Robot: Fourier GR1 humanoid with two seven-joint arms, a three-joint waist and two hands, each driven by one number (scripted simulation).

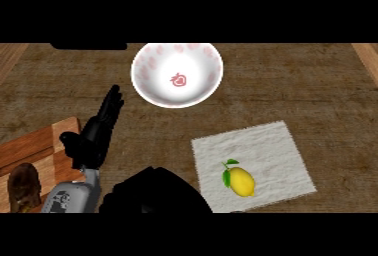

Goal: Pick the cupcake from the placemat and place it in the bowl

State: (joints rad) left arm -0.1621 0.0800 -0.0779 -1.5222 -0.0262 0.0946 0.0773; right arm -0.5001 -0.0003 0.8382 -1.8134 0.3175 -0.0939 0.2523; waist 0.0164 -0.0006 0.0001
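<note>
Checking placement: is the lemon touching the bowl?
Apart. Head view shows the lemon on the placemat, with bare counter between placemat and bowl.

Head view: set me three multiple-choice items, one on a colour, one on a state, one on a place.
1. The pattern on the bowl is: A blue; B pink; C green.
2. The left hand is: A open, fingers straight; B curled round the bowl; C a fist.
3. The lemon lies: A in the bowl; B in the left hand; C on the placemat.
1 B, pink marks on white; 2 A, straight fingers hold nothing; 3 C, white cloth lies under it.
</note>
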